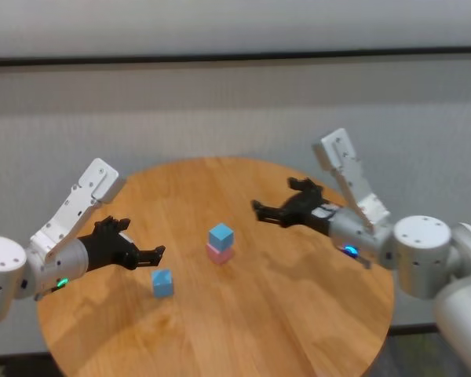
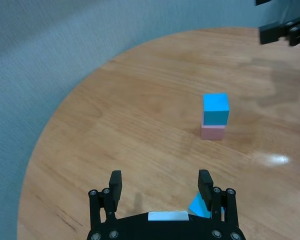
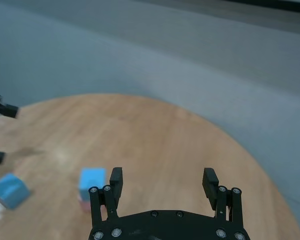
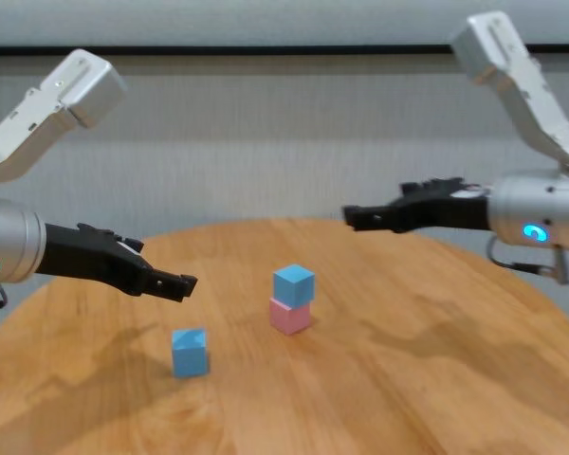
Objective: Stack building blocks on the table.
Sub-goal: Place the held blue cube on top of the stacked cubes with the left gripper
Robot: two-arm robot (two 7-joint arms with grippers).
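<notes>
I see the loose blue block [image 1: 162,283] under my left hand [image 1: 151,255], fingers apart; blue block [image 1: 220,236] atop pink block [image 1: 219,253] mid-bench [image 1: 298,322]; right hand [image 1: 261,210] spread, empty.

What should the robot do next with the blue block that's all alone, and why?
Probably lower the open left gripper onto the loose blue block. That block lies on the table just below it, and the other blue block already sits on the pink one. The right gripper hangs open, away from the stack.
</notes>
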